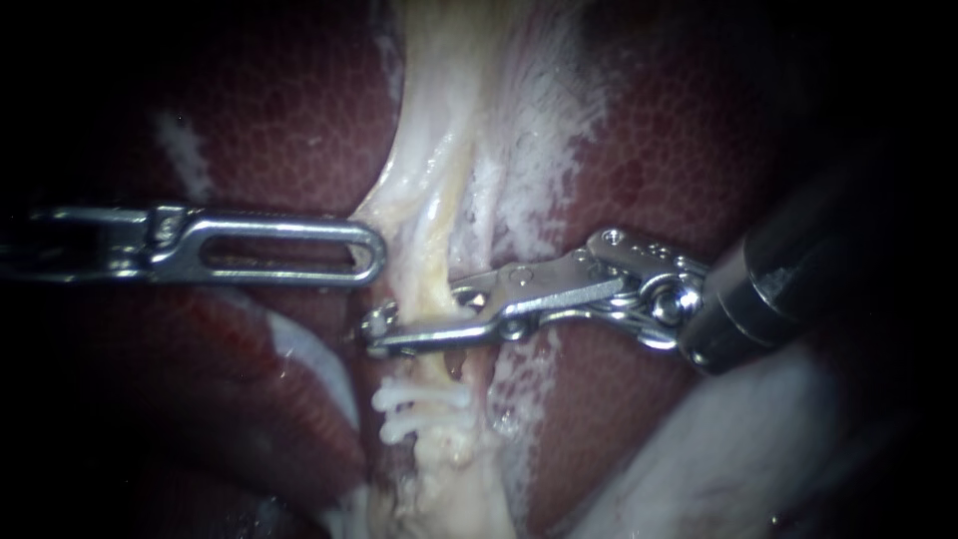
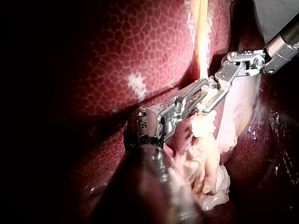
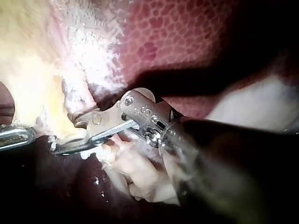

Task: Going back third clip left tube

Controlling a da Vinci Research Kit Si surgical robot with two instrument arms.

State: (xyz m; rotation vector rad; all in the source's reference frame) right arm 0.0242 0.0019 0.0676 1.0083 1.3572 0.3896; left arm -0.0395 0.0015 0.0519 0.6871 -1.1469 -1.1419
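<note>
A pale yellowish tube (image 1: 431,269) runs down the middle between dark red liver lobes (image 1: 289,120). My right instrument (image 1: 399,324) reaches in from the right. Its slim jaws straddle the tube with a narrow gap between them, one in front and one behind. Just below them two white clips (image 1: 419,399) sit across the tube. My left instrument (image 1: 377,252) comes in level from the left, its slotted jaws together on the pale tissue edge beside the tube. The left wrist view shows both tips meeting at the tube (image 2: 203,65). In the right wrist view the right instrument's jaws (image 3: 63,142) lie across the tube.
White filmy tissue (image 1: 539,150) spreads right of the tube. A pale smooth fold (image 1: 718,449) lies under the right instrument's shaft. Ragged pale tissue (image 2: 205,158) hangs beyond the clips. Liver surrounds the field on both sides.
</note>
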